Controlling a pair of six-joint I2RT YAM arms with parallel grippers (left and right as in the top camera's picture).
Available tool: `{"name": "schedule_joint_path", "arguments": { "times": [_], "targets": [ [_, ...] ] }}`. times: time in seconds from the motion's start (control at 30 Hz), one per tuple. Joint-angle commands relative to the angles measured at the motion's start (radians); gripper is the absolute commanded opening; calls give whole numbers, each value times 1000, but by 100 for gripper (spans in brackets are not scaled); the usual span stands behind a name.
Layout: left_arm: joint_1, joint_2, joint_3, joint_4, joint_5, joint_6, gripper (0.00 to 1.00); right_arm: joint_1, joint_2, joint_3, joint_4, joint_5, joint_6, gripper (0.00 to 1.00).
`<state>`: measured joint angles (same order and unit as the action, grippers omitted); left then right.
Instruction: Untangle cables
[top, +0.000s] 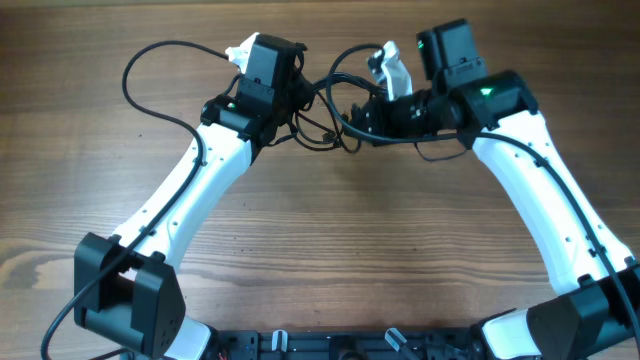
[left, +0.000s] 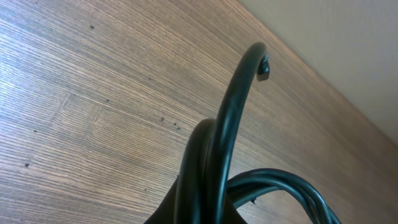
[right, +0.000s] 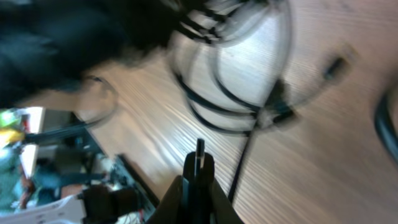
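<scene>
I see a brown wood-grain bench (top: 330, 230) under even light, and a plain pale wall (left: 348, 43) behind its far edge.

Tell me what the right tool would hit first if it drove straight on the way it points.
Most likely the cables: their loops hang in the air directly ahead of the shut right tool. The view is blurred, so depth is uncertain, and it might pass above them.

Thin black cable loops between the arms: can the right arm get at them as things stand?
Probably yes: the thin black cable loops lie right beside the right arm, its jaws shut, nothing between.
</scene>
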<state>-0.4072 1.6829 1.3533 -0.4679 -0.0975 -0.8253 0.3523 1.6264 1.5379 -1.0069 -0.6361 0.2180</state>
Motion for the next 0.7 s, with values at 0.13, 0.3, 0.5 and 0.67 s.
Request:
{"name": "schedule_joint_path", "arguments": {
  "times": [0.13, 0.3, 0.5, 0.67],
  "targets": [
    [72, -17, 8, 23, 16, -50, 4, -124, -5, 1, -116, 263, 157, 4],
    [90, -17, 8, 180, 277, 66, 4, -231, 10, -41, -44, 307, 191, 4],
    [116, -17, 8, 335, 655, 91, 4, -420, 53, -61, 174, 275, 203, 4],
    [146, -17, 8, 333, 1062, 266, 4, -502, 97, -61, 434, 167, 164, 4]
  ]
}}
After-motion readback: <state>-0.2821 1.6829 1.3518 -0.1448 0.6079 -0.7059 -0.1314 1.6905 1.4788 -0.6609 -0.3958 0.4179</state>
